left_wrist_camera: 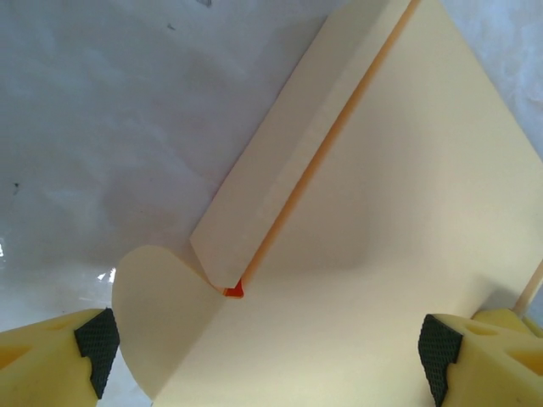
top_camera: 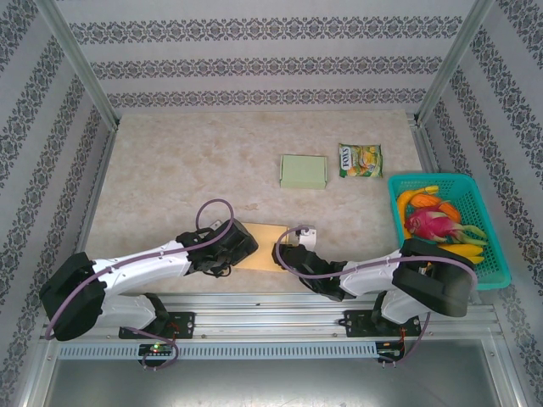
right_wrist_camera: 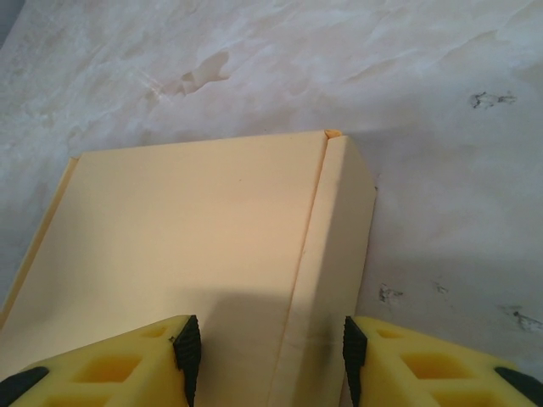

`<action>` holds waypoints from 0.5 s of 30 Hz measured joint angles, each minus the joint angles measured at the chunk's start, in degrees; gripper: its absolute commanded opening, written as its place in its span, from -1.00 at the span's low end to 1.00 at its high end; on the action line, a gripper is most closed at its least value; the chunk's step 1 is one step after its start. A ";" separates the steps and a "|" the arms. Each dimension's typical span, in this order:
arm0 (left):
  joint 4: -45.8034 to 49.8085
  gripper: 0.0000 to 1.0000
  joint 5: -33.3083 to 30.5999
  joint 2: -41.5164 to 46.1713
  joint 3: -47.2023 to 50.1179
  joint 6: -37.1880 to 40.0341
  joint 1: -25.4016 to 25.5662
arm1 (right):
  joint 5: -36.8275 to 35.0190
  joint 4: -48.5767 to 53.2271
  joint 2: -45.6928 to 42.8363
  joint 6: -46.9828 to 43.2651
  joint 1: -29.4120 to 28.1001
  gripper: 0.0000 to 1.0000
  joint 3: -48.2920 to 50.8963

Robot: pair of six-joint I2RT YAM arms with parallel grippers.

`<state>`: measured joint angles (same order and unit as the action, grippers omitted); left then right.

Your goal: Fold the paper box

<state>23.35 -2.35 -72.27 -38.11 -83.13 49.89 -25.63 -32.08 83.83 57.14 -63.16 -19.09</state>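
The paper box (top_camera: 265, 242) is a partly folded tan carton near the front of the table, between my two grippers. In the left wrist view the box (left_wrist_camera: 399, 254) shows a long side flap (left_wrist_camera: 288, 170) folded up along an orange crease, and a rounded tab (left_wrist_camera: 157, 322) curling at its corner. My left gripper (left_wrist_camera: 267, 360) is open, its pads wide apart over the carton. In the right wrist view the box (right_wrist_camera: 187, 246) has a narrow side flap (right_wrist_camera: 335, 254) bent down at its right edge. My right gripper (right_wrist_camera: 271, 356) is open, straddling that crease and flap.
A pale green box (top_camera: 303, 171) and a snack bag (top_camera: 361, 159) lie farther back on the marble-patterned table. A teal basket (top_camera: 424, 178) of toy fruit stands at the right edge. Metal frame posts and patterned walls enclose the workspace.
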 measured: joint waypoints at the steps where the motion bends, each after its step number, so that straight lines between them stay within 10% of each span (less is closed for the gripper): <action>1: 0.00 0.83 -0.28 0.00 0.00 -0.11 0.00 | -0.02 -0.31 0.17 0.02 0.00 -0.02 0.00; 15: 3.19 0.79 -6.58 2.34 -1.53 -0.76 0.00 | -0.04 -2.86 1.75 0.17 -0.02 -0.03 0.00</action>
<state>26.55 -8.93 -69.93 -39.64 -83.90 49.89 -25.67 -34.94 85.58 57.32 -63.18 -19.09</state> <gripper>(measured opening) 0.890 0.488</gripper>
